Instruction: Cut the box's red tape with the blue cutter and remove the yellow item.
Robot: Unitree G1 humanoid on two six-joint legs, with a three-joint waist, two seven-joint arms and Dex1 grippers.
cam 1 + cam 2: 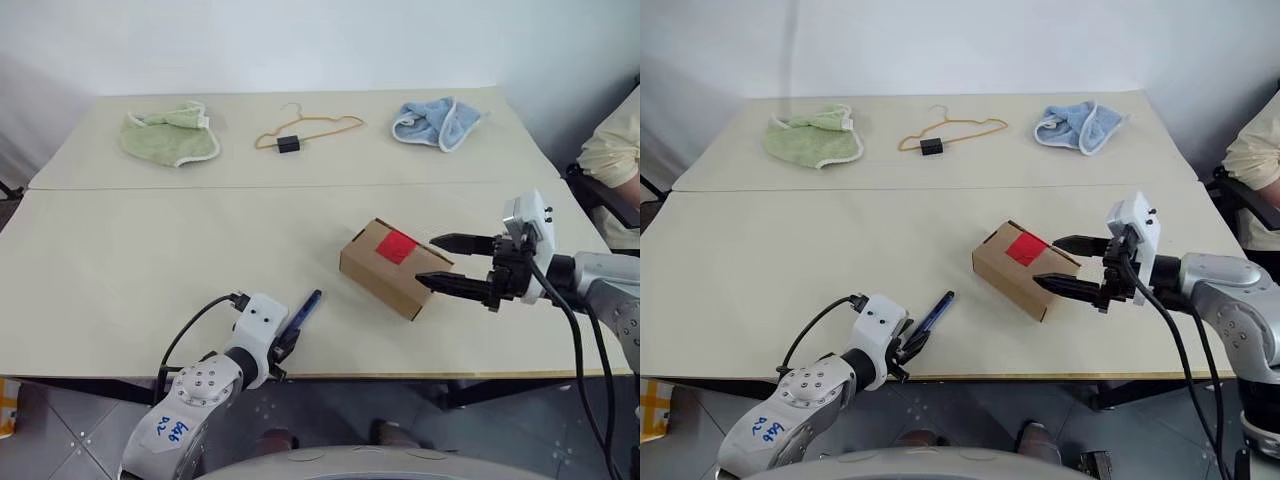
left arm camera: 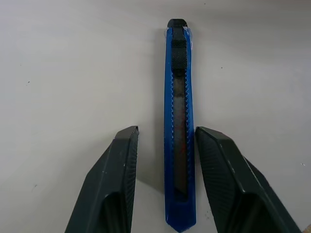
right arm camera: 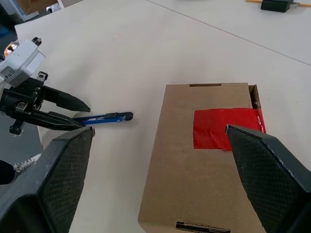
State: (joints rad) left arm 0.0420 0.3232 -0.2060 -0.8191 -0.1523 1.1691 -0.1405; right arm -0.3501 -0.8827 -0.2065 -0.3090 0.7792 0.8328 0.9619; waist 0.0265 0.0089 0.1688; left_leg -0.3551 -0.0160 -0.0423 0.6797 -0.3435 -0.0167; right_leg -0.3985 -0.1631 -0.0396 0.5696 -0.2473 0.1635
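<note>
As it seems — left pincer (image 2: 165,179) astride blue cutter (image 2: 179,121).

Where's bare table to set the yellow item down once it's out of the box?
Widest bare patch: table left of the box, between the green cloth and the left gripper. Also free: the strip between the hanger and the box. Crowded: around the box, right gripper and blue cutter.

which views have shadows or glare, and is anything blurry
Left eye view: soft even light, with a faint shadow beside the box on the table and no glare. Left wrist view: the blue cutter is sharp, with a soft shadow beside it, between the fingers. Right wrist view: the red tape is crisp, the near fingers slightly soft.
</note>
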